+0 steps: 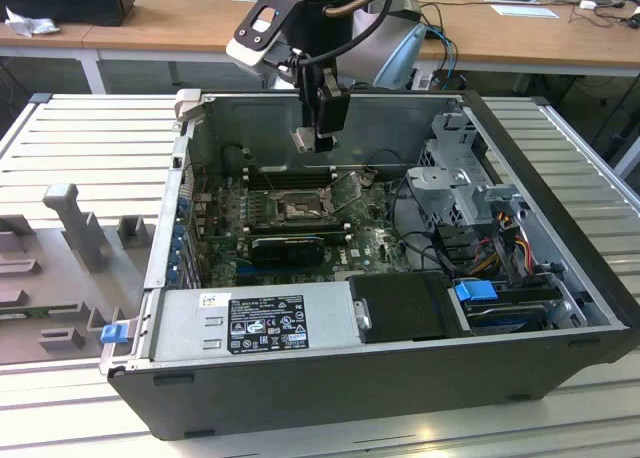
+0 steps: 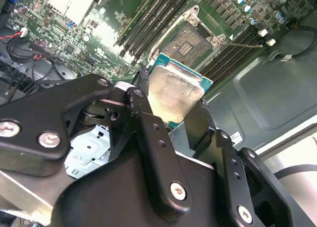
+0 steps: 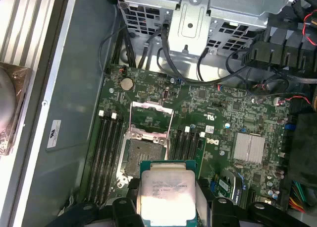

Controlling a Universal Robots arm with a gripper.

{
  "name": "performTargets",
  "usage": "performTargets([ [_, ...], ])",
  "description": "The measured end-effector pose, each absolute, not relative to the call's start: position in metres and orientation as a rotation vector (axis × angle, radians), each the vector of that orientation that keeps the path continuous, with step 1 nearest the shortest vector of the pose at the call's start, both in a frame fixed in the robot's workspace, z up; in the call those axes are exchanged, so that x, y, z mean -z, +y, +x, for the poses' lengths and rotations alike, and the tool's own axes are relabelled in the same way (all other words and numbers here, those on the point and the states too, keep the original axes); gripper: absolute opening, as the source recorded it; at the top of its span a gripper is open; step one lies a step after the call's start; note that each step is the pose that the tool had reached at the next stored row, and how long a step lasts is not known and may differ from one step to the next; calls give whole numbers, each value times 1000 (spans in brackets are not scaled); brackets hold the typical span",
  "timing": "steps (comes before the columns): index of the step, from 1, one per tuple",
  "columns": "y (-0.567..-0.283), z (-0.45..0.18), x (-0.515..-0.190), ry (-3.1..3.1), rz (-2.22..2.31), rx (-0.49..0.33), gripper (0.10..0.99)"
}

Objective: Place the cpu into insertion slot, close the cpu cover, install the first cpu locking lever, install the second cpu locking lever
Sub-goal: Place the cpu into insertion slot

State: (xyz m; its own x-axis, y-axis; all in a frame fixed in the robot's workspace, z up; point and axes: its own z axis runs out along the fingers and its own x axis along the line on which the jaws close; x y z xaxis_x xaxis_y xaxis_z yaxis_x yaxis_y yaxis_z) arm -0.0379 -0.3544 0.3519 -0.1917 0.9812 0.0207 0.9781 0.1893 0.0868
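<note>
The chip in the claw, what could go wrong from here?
1. The claw grips the chip by its edges above the open socket; a tilted or offset landing could bend the socket's contacts.
2. The open cover stands right beside the socket, so the claw might clip it.
3. Memory slots flank the socket closely, leaving the claw little room.

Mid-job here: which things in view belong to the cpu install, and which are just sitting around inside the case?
Job in hand:
gripper, shut on the cpu
cpu, held above the board
insertion slot, open and empty
cpu cover, swung open

Just lying about:
memory slots
drive cage
power supply
heatsink
</note>
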Motion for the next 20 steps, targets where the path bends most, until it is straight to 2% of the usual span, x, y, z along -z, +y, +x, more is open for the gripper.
performTargets([
  [10, -354, -38, -348, 2354, 2015, -123, 529],
  [20, -353, -38, -326, 2230, 2147, -117, 529],
])
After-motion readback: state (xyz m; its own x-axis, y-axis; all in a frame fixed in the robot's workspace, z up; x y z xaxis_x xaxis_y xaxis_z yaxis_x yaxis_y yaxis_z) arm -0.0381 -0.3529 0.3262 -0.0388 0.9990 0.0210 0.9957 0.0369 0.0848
